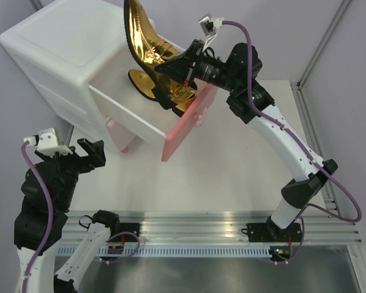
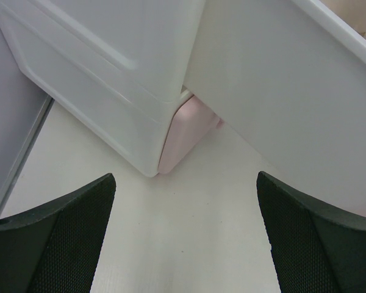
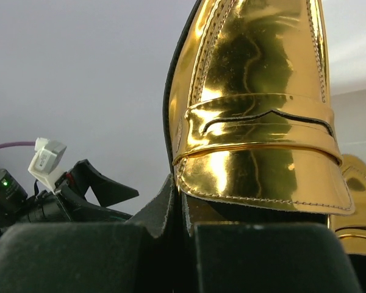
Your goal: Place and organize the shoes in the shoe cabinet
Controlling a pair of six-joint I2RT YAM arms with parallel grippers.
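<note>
Grey walls enclose a white surface (image 1: 232, 177) on which a white rounded plastic cabinet (image 1: 55, 55) is set, its upper pink-fronted drawer (image 1: 182, 131) pulled out. Two shiny metallic gold loafers are counted: one (image 1: 143, 36) is gripped toe-up above the drawer by the clenched right claw (image 1: 182, 64), the other (image 1: 141, 83) lies inside it. The left wrist view shows the cabinet's pale pink lower front (image 2: 183, 131), beyond the spread, empty left claw (image 2: 186, 238).

My right arm (image 1: 279, 135) and left arm (image 1: 88, 243) are white tubes with chunky black joints, a purple cable (image 1: 238, 24) trailing along each. Fingers (image 2: 55, 238) are matte black with mesh texture, plus a little white plug block (image 1: 208, 24) by the wrist.
</note>
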